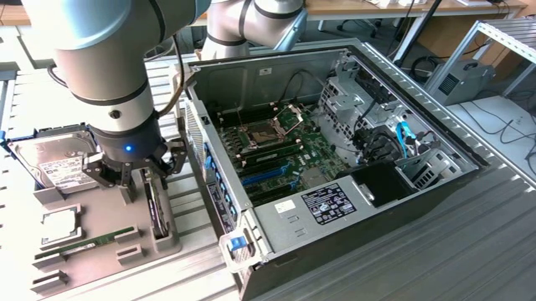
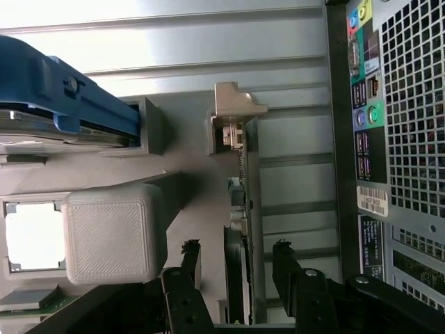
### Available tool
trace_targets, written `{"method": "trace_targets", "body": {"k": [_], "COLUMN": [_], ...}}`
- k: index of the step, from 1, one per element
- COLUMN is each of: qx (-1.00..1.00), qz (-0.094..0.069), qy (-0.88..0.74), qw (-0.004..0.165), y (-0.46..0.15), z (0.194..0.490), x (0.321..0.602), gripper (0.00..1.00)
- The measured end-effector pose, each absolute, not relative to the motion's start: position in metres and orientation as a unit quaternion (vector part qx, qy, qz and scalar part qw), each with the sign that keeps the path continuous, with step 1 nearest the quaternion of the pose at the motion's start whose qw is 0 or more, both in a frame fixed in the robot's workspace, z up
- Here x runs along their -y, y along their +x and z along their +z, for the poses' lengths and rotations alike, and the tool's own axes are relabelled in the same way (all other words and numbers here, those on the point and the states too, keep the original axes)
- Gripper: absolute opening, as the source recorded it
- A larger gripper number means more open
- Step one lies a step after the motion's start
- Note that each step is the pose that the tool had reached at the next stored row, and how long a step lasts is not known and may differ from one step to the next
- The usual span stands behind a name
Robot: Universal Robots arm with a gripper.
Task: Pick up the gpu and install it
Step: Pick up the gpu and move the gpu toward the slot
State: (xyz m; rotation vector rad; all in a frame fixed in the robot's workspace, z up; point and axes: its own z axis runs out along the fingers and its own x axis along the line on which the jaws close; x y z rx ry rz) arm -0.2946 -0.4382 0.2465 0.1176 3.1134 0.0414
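Straddling the gpu (image 2: 243,198), the gripper (image 2: 236,248) has its fingers apart, one on each side of the card and clear of it. The gpu stands on edge in the gray tray (image 1: 99,215); in the exterior view, the open computer case (image 1: 251,81) lies at three o'clock.

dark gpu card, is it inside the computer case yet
No, the dark gpu card stands on edge in the grey holder beside the case.
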Motion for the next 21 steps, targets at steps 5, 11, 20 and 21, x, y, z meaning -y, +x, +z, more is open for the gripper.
{"method": "trace_targets", "body": {"k": [5, 11, 20, 21], "qx": [-0.999, -0.999, -0.999, -0.999], "qz": [0.013, 0.013, 0.013, 0.013], "qy": [0.038, 0.038, 0.038, 0.038], "qw": [0.013, 0.013, 0.014, 0.015], "y": [-0.2946, -0.2946, -0.2947, -0.2947], "z": [0.2427, 0.2398, 0.2432, 0.2451], "x": [0.4380, 0.4380, 0.4364, 0.4361], "gripper": [0.55, 0.55, 0.55, 0.55]}}
